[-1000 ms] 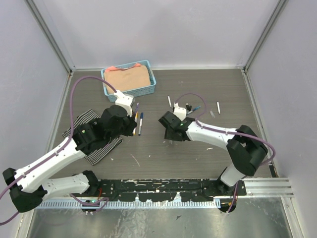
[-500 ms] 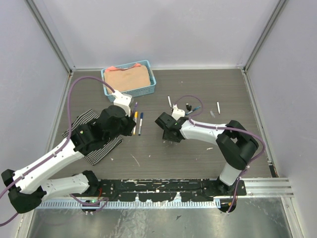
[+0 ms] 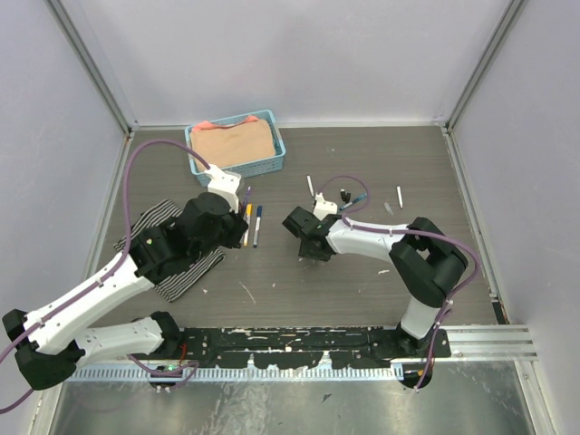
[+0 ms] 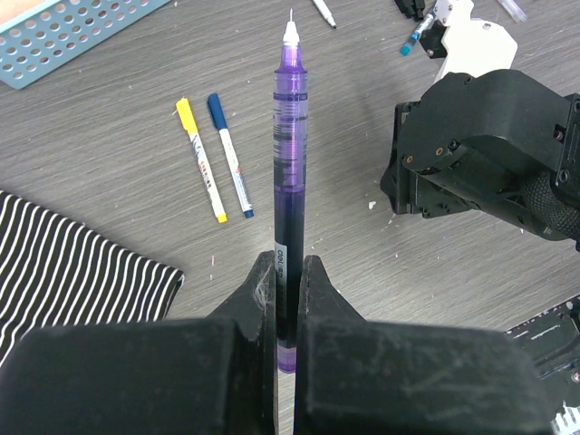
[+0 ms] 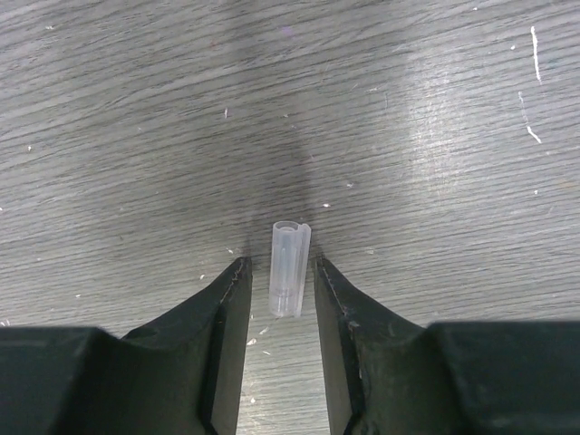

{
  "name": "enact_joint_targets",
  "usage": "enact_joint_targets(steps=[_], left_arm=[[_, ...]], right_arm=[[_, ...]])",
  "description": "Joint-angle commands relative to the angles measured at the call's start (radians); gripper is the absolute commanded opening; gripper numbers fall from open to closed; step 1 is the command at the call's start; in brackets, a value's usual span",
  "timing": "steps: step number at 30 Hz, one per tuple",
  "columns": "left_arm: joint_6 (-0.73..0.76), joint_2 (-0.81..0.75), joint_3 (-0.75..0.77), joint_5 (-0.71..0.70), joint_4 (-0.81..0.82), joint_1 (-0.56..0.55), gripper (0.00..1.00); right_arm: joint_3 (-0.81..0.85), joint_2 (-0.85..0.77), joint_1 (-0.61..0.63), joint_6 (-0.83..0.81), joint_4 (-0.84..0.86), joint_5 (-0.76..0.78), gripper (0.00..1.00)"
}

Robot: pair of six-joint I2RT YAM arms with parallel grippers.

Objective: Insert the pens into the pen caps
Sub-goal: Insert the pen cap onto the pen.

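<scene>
Tightly around purple pen (image 4: 289,172): left tool (image 4: 288,272)

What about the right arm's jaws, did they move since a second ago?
Yes. The right arm carried its jaws a little down, closer to the table.

Grey table (image 3: 362,159) with blue basket (image 3: 238,169), striped cloth (image 4: 72,263), yellow-capped pen (image 4: 201,160), blue-capped pen (image 4: 230,156).
</scene>
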Motion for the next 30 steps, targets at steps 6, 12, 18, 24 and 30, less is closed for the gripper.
enact_joint_targets(steps=[6,12,18,24,30], left_arm=[[0.007,-0.015,0.0,-0.021,0.009,0.003,0.0],[0.002,-0.015,-0.005,-0.014,0.007,0.003,0.0],[-0.002,-0.012,-0.004,-0.009,0.013,0.003,0.0],[-0.001,-0.004,0.004,-0.002,0.013,0.003,0.0],[-0.001,0.006,0.003,0.01,0.022,0.003,0.0]], right_arm=[[0.011,0.034,-0.01,-0.025,0.0,0.013,0.32],[-0.043,0.002,-0.035,-0.068,0.003,-0.025,0.31],[-0.086,-0.032,-0.074,-0.108,-0.001,-0.046,0.28],[-0.095,-0.072,-0.085,-0.139,-0.031,-0.036,0.25],[-0.118,-0.1,-0.089,-0.206,-0.052,-0.097,0.28]])
